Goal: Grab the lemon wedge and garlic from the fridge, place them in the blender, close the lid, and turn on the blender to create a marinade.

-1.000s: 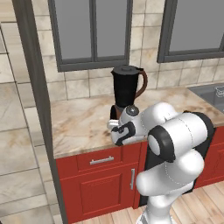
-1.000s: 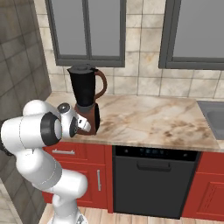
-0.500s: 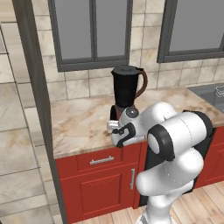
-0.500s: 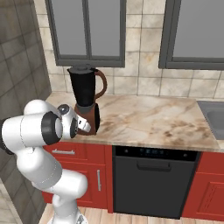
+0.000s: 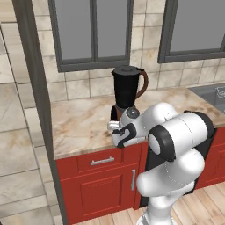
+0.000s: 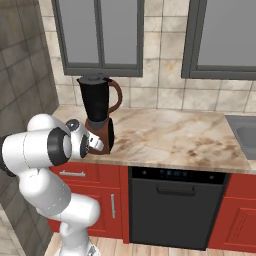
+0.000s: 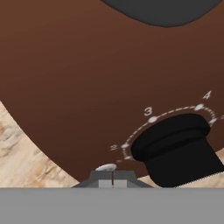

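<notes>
Blender: you find the blender [image 5: 128, 93] upright on the marble counter [image 5: 83, 121], near its front edge, below the left window [image 5: 93, 33].
Lid: the lid [image 5: 126, 69] sits on top of the dark jar.
Left base view: you see the brown handle [image 5: 143, 83] on the jar's right side and the arm's white wrist in front of the reddish-brown base, hiding most of it. The sink [image 5: 212, 94] shows at the right edge of the counter.
Right base view: here the blender [image 6: 100, 111] stands left of the black dishwasher [image 6: 177, 207], above the red cabinets [image 6: 92, 195]. The gripper [image 6: 100, 145] points at the lower front of the base.
Hand view: you get a close look at the base front, which the base views do not resolve. The round dark dial [image 7: 177, 146] stands out from the brown housing, ringed by a dashed white scale with the numerals 2, 3 and 4 readable.
Fingers: the 2 fingertips [image 7: 105, 178] are pressed together, with only a thin seam between them and nothing pinched.
Dial relative to fingers: in the hand view the dial lies just right of and above the closed tips. Contact between the tips and the base cannot be told.
Counter in hand view: marble shows at the lower left, below the base.
</notes>
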